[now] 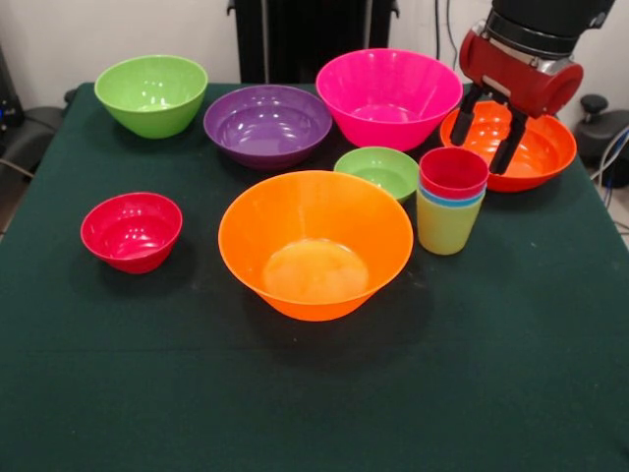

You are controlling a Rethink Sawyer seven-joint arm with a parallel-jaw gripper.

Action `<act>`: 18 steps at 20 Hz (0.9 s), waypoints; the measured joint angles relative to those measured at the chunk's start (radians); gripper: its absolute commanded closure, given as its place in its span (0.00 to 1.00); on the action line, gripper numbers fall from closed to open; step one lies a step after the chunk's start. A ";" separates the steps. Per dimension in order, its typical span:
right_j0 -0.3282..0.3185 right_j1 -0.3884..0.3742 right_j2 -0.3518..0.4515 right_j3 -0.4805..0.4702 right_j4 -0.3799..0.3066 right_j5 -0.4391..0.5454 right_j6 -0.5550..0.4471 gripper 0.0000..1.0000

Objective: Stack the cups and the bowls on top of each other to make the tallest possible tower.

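Observation:
Three cups stand nested as a short tower right of centre: yellow-green cup lowest, a blue rim in the middle, red cup on top. My gripper hangs open and empty just behind and to the right of it, over the red-orange bowl. The big orange bowl sits in the middle. A small green bowl lies between it and the big pink bowl. The purple bowl, lime green bowl and small red bowl are to the left.
All the bowls sit upright and apart on a dark green tablecloth. The cloth's near part carries nothing. Black equipment stands behind the table's far edge.

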 measured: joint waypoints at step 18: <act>-0.008 -0.058 -0.001 -0.073 0.000 0.141 0.000 0.00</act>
